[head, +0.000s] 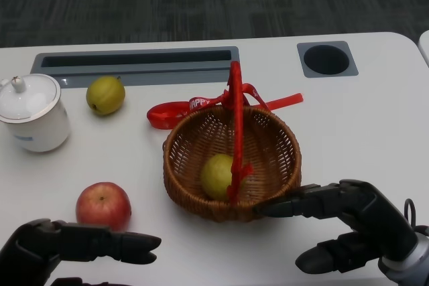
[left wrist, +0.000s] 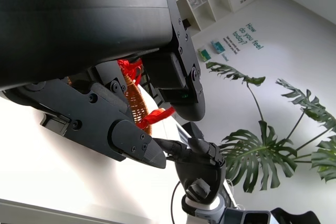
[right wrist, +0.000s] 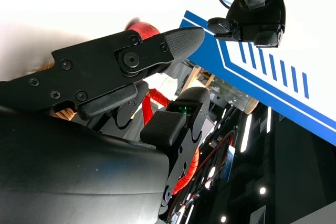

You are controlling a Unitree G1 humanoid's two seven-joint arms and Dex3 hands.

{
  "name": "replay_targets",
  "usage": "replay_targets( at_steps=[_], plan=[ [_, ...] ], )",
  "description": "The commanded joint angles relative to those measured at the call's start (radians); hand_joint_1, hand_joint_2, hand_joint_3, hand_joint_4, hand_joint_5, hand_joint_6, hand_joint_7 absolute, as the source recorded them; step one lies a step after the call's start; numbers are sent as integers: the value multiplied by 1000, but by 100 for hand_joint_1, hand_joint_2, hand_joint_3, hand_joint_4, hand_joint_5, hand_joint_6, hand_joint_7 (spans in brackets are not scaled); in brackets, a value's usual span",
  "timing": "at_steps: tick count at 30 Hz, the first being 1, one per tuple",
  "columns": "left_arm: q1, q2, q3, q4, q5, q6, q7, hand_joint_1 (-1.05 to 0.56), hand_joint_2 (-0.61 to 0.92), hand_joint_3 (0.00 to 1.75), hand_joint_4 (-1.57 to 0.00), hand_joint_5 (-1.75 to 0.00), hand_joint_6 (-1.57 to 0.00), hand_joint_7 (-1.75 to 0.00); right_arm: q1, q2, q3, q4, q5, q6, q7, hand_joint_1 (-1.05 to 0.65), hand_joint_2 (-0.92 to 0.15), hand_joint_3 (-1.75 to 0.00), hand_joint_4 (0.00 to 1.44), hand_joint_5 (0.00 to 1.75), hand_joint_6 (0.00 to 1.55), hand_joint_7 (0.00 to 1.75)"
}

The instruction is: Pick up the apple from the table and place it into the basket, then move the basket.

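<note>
A red apple [head: 103, 205] lies on the white table [head: 362, 118] at the front left. Just in front of it my left hand [head: 74, 246] hovers open, fingers stretched toward the right, holding nothing. The wicker basket [head: 268, 132] with a red upright handle [head: 236, 125] stands at the centre; a yellow-green fruit [head: 218, 176] lies inside it. My right hand [head: 348, 222] is open at the front right, its upper fingers reaching to the basket's near rim. The left wrist view shows the basket [left wrist: 137, 103] past my left hand [left wrist: 126, 129] and my right hand [left wrist: 197, 156] beyond.
A yellow-green pear [head: 105, 94] and a white lidded pot [head: 32, 112] sit at the back left. A red ribbon [head: 181, 110] trails behind the basket. A grey slot [head: 134, 65] and a round grey hole [head: 326, 59] are set into the table's far side.
</note>
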Motion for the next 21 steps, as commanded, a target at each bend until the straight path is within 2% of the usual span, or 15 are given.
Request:
replay_targets(
  at_steps=[1,21],
  plan=[
    [8,7,4,-9,-3,6,-1,-27,80,0,-121,0,-101,0,6,-16,-3,-13,5,7,-3,-42,-90,0,92,0,85,0],
    [2,4,6,2,-2,1,-1,-27,80,0,-120,0,-100,0,8,-14,-8,-7,2,9,-8,-43,-89,0,92,0,85,0]
  ],
)
